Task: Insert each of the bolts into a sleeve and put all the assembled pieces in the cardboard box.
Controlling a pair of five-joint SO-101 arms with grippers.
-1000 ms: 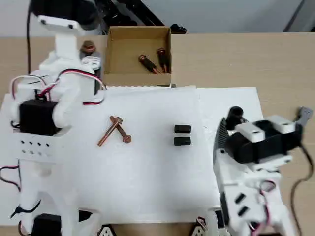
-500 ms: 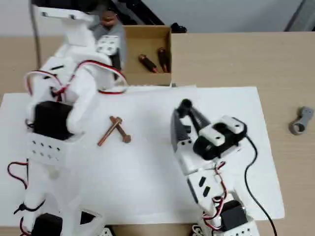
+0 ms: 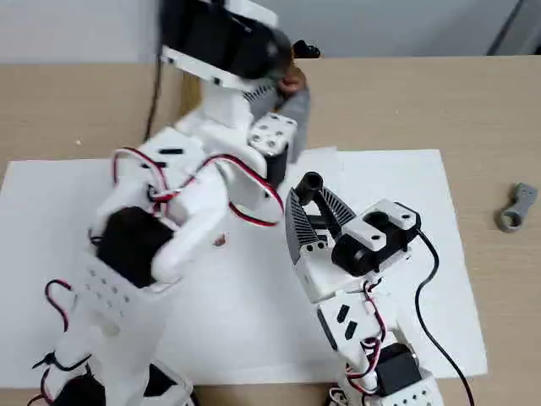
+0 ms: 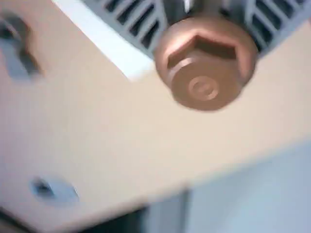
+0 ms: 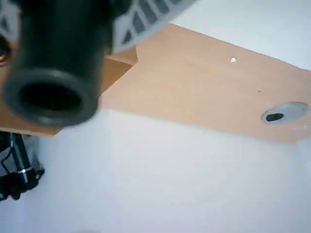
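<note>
My left gripper (image 3: pixel 290 91) is shut on a copper bolt (image 3: pixel 292 81), high over the table's far side near the white sheet's back edge. The left wrist view shows the bolt's hex head (image 4: pixel 206 60) end-on between grey ribbed fingers (image 4: pixel 127 14). My right gripper (image 3: pixel 308 193) is shut on a black sleeve (image 3: pixel 309 181) above the middle of the sheet, just in front of the bolt. The sleeve's open end (image 5: pixel 51 97) faces the right wrist camera. Another bolt's head (image 3: pixel 220 241) peeks out from under the left arm. That arm hides the cardboard box.
The white sheet (image 3: pixel 406 182) covers most of the tan table (image 3: pixel 423 93). A grey metal piece (image 3: pixel 516 207) lies on the table to the right of the sheet. A round hole (image 5: pixel 284 112) is set in the tabletop.
The left arm swung right from the box area, carrying its bolt toward the middle. The right arm came in from the right edge with its sleeve and now holds it raised.
</note>
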